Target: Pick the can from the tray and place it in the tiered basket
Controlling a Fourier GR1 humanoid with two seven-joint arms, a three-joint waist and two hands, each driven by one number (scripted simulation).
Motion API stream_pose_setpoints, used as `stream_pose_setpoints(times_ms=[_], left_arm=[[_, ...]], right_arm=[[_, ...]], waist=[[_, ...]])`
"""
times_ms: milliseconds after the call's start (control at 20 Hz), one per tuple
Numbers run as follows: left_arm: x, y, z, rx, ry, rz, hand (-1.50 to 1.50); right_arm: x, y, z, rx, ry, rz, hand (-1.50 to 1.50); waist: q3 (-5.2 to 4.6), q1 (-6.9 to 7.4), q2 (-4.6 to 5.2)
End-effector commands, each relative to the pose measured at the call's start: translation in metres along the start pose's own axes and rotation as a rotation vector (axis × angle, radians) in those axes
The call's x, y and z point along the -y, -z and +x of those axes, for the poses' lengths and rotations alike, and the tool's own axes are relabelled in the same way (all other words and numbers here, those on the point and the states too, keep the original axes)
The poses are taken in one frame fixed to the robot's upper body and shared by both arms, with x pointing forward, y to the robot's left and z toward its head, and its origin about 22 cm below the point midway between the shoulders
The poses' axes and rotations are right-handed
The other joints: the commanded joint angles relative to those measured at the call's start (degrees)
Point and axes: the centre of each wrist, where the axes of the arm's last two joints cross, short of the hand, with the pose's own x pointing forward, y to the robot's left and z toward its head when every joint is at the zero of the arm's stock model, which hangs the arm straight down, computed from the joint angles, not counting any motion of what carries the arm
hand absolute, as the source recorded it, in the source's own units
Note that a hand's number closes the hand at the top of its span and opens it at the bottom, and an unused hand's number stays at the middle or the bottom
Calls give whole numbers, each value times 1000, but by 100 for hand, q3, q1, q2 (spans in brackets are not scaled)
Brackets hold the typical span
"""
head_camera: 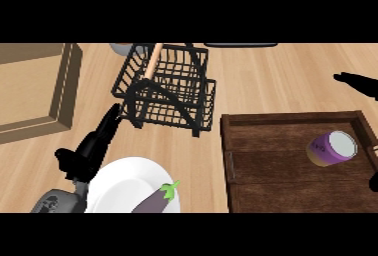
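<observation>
Head view: I see the can (332, 148) standing upright in the tray (255, 165), right side. Left hand (92, 145) fingers straight, holding nothing, beside tiered basket (168, 87). Right hand (358, 82) fingers: can't tell.

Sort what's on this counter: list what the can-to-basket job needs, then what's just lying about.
Needed:
can
tray
tiered basket

Lying about:
white plate
eggplant on that plate
open cardboard box at the left
</observation>
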Motion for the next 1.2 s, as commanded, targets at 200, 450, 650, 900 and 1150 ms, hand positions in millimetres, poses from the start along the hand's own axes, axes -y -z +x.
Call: stream_pose_setpoints(times_ms=[200, 450, 650, 900, 1150], left_arm=[[4, 7, -10, -8, -14, -17, 0], [6, 11, 8, 6, 10, -26, 0], [-7, 2, 2, -9, 0, -7, 0], [10, 8, 5, 6, -8, -17, 0], [-6, 16, 7, 3, -19, -28, 0]], right_arm=[[-14, -26, 23, -80, -18, 45, -150], [-23, -16, 22, -180, -46, -81, -150], [-47, -4, 10, -276, -109, 8, -150], [-79, 20, 7, -278, -59, 43, -150], [-66, 33, -12, -252, -28, 2, -150]], waist=[[13, 39, 37], [16, 86, 41], [17, 72, 35], [19, 95, 42], [18, 79, 45]])
